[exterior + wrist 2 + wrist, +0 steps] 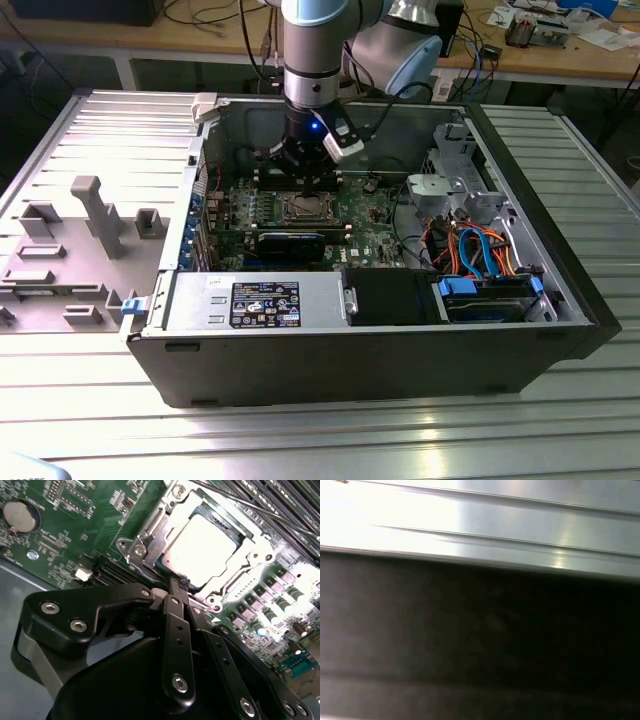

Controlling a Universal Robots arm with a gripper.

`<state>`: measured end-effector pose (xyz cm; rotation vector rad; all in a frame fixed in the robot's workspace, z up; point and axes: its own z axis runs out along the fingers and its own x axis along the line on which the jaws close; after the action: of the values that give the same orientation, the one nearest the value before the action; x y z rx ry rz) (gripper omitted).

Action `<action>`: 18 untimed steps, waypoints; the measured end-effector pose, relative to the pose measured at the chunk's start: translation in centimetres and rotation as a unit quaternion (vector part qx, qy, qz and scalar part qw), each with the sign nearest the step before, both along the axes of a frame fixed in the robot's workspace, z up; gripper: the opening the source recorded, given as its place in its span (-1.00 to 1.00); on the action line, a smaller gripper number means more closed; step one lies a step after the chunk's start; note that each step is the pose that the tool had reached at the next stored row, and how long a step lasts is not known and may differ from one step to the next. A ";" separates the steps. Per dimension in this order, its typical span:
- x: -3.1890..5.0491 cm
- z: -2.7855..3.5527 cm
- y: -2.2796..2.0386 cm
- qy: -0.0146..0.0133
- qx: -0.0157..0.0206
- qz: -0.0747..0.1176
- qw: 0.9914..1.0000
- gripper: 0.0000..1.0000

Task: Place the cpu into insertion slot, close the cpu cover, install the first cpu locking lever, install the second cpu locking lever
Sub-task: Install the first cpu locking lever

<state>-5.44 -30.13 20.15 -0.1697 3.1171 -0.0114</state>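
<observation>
One chip seated, cover down over it

One small flat square cpu [207,547] with a bright silvery face lies in the insertion slot [240,530], the dark square socket on the green circuit board [75,525]. In the second wrist view the thin silver metal cpu cover [165,525] frames the chip and looks lowered over it, its corners showing screws. Just beside the cover's near edge sits the black pincer [179,584], its two fingertips pressed together with nothing visible between them. In the exterior view the pincer [303,172] hangs low over the socket inside the open grey computer case [400,360], which rests on a ribbed metal counter [320,440].

Judging by looks, the chip is light, stiff and fragile; the cover is thin and springy, best pushed at its rim.
</observation>
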 end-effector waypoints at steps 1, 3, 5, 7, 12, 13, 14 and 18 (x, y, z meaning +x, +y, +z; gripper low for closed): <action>0.13 0.00 0.00 0.000 0.000 0.000 1.000 -0.79; 0.45 -0.01 0.00 0.000 -0.001 0.000 1.000 -0.79; 0.72 -0.01 0.00 0.001 -0.001 0.000 1.000 -0.79; 1.00 -0.02 0.02 0.001 -0.001 0.000 1.000 -0.79; 1.47 0.02 0.35 0.001 -0.003 0.000 1.000 -0.79; 1.53 -0.01 0.53 0.001 -0.002 0.000 1.000 -0.79; 1.58 -0.06 0.79 0.001 -0.002 0.001 1.000 -0.79; 1.57 -0.05 1.15 0.001 -0.003 0.001 1.000 -0.79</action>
<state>-3.86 -28.99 20.10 -0.1728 3.1194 -0.0200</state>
